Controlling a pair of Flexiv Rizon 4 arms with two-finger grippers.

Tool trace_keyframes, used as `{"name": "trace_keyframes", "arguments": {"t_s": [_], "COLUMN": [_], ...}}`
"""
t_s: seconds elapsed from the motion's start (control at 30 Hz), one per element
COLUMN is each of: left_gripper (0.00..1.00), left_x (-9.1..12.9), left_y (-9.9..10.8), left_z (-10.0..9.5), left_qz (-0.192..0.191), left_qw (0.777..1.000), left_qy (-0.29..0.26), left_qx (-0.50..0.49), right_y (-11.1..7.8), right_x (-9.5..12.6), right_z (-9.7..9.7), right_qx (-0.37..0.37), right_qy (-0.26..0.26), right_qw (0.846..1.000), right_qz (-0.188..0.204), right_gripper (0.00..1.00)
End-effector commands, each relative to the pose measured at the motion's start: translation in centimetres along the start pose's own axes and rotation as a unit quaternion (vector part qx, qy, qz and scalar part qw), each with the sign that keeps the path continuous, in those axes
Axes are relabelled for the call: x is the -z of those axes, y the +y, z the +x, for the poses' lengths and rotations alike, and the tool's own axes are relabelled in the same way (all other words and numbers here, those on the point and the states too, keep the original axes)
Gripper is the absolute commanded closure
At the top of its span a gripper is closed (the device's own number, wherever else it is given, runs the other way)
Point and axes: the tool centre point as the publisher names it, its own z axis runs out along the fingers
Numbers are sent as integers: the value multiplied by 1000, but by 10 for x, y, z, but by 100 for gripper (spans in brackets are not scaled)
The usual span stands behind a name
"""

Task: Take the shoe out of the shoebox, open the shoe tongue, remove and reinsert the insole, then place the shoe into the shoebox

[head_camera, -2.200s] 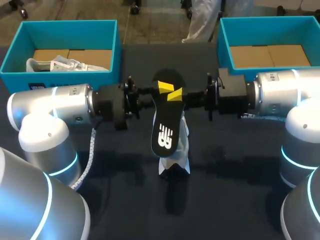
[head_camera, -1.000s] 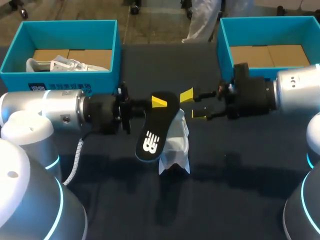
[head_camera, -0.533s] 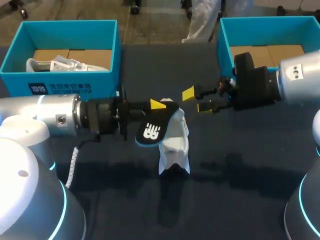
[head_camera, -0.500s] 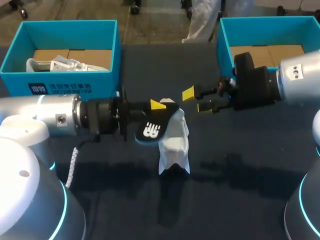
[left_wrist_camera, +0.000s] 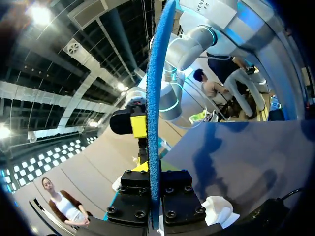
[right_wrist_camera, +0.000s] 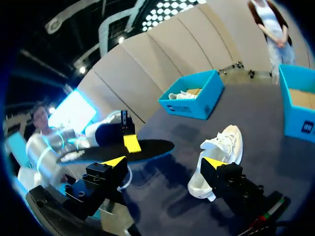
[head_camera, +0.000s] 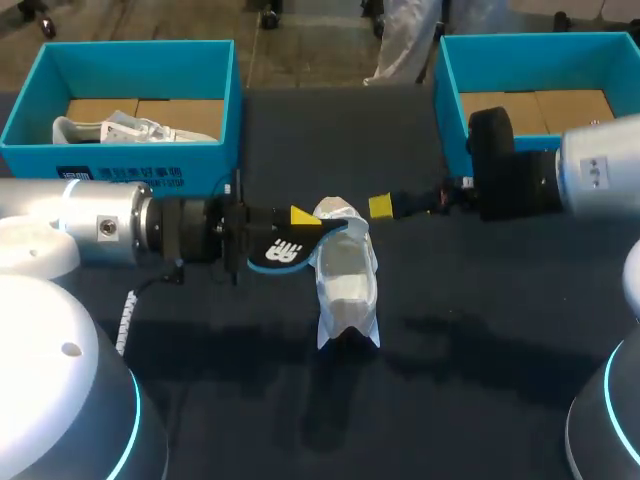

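My left gripper (head_camera: 302, 217) is shut on a black insole (head_camera: 280, 250), which it holds nearly flat over the top end of the white shoe (head_camera: 346, 285) lying on the dark table. In the left wrist view the insole (left_wrist_camera: 155, 98) shows edge-on, blue underneath, pinched in the left gripper (left_wrist_camera: 155, 196). My right gripper (head_camera: 385, 207) hangs open just right of the shoe, holding nothing. In the right wrist view the right gripper (right_wrist_camera: 165, 162) stands wide apart, with the insole (right_wrist_camera: 123, 150) and the shoe (right_wrist_camera: 221, 147) ahead of it.
A teal shoebox (head_camera: 120, 60) at the back left holds a second white shoe (head_camera: 125, 130). Another teal shoebox (head_camera: 540, 50) at the back right shows only its cardboard floor. A white cable (head_camera: 130, 315) dangles under my left arm.
The left gripper has drawn back to the left and tipped the insole from sloping to nearly flat. The right gripper has turned about its axis and stayed open.
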Motion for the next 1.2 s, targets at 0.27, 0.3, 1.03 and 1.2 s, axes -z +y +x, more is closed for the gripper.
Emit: {"name": "trace_keyframes", "arguments": {"t_s": [0.27,0.3,1.03,1.2], "left_gripper": [100,100,100,100], "left_x": [1,1,-1,0], "left_y": [-2,-2,12,18], "left_z": [1,1,8,16], "left_qz": [-2,-2,6,13], "left_qw": [1000,1000,1000,999], "left_qy": [0,0,20,24], "left_qx": [0,0,22,31], "right_y": [-7,-7,-8,-10], "right_x": [4,4,7,10], "right_z": [-5,-5,-16,-29], "right_qx": [91,91,168,243], "right_qy": [-124,-124,-128,-132], "right_qw": [982,982,971,951], "right_qz": [111,111,111,140], "right_gripper": [0,0,0,0]}}
